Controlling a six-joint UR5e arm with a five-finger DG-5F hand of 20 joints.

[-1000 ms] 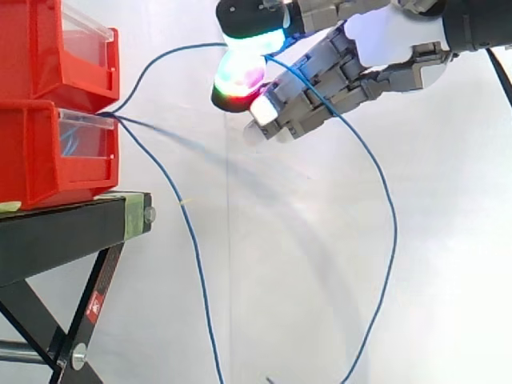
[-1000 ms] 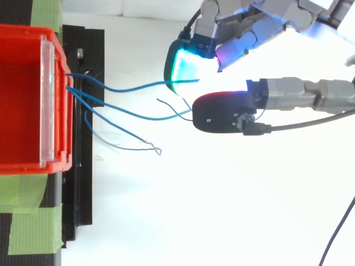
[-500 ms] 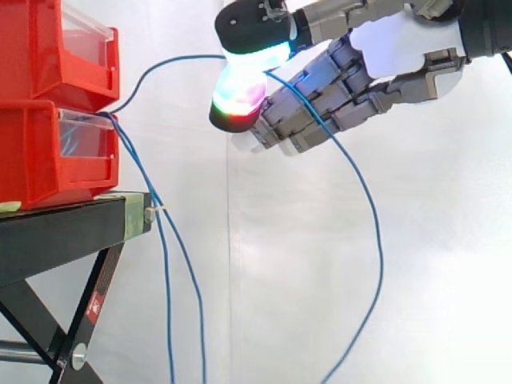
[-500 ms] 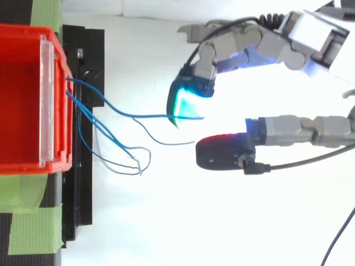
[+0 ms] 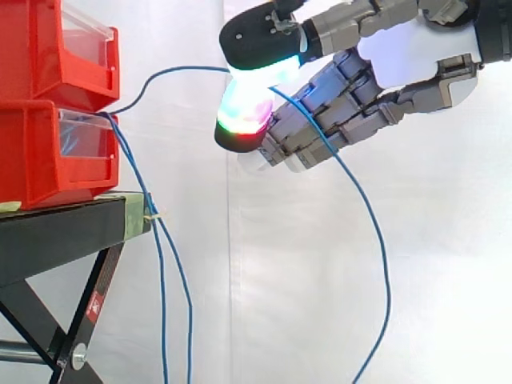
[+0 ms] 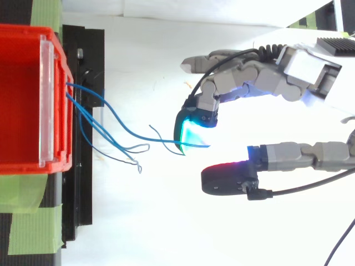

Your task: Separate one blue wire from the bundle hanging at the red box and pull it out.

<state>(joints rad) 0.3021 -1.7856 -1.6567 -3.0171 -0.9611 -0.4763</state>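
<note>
One blue wire leaves the lower red box, arcs up to my hand and drops away in a long loop on the right. It runs between a cyan-glowing fingertip and the red-green thumb pad, which pinch it. My other fingers are curled behind it. From above, the held wire ends under the cyan fingertip. The remaining blue wires hang straight down from the box front, apart from my hand.
A second red box is stacked on the lower one, both on a black stand at the left. Green tape is stuck on the stand. A white curtain is behind.
The loose wires that were swinging near my hand have dropped and now hang by the stand. My hand has shifted slightly down and sideways, keeping its one wire.
</note>
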